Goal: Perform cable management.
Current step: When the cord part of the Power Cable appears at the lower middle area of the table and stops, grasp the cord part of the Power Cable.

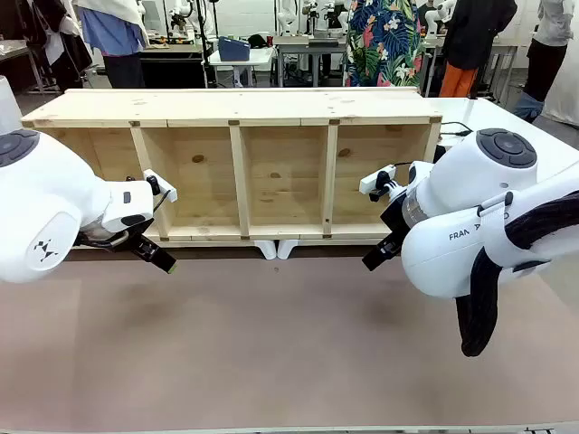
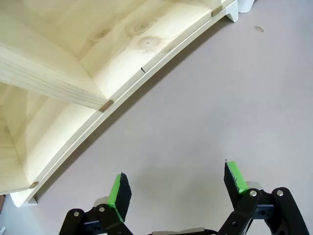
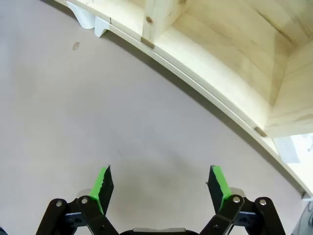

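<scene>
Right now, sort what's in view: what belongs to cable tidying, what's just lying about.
Job: cable at the far right; left gripper, open; right gripper, open.
Lying about: wooden shelf; white feet at its front edge.

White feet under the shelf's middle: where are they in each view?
Front: white feet, bottom centre of the wooden shelf.
Left wrist: top right corner.
Right wrist: top left corner.
Shared landmark: the shelf's lower front rail, running to them in every view.
</scene>
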Robot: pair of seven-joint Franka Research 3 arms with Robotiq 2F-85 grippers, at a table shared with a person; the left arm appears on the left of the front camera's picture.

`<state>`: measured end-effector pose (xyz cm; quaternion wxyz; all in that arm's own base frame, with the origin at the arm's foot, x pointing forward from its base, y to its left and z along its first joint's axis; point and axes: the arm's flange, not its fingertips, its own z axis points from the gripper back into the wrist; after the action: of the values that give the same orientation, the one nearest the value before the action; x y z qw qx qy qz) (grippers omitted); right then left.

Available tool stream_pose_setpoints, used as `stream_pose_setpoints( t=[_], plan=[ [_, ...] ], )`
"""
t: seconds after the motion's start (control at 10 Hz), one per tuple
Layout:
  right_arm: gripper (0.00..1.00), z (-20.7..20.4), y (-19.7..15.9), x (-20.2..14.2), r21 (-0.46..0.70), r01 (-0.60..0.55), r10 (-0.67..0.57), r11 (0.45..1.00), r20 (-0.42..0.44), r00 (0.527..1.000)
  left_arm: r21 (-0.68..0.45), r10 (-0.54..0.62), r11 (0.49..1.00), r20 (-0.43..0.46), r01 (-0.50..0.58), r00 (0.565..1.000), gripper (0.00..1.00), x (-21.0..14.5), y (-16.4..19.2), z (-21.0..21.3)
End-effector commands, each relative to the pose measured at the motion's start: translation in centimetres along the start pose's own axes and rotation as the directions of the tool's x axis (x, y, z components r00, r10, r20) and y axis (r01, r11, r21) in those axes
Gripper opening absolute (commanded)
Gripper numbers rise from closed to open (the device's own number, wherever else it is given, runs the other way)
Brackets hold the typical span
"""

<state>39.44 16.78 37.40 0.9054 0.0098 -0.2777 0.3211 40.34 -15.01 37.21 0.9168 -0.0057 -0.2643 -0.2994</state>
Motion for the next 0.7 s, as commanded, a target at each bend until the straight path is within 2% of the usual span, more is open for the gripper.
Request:
stream_pose_setpoints(
  t=[0.0,0.6],
  plan=[
    [1.0,0.0,0.0,0.0,0.0,0.0,0.0,1.0,0.0,1.0,0.0,0.0,1.0,0.0,0.0,1.0,1.0,0.0,-0.01,0.0],
    [1.0,0.0,0.0,0.0,0.0,0.0,0.0,1.0,0.0,1.0,0.0,0.0,1.0,0.0,0.0,1.0,1.0,0.0,-0.01,0.0]
  ],
)
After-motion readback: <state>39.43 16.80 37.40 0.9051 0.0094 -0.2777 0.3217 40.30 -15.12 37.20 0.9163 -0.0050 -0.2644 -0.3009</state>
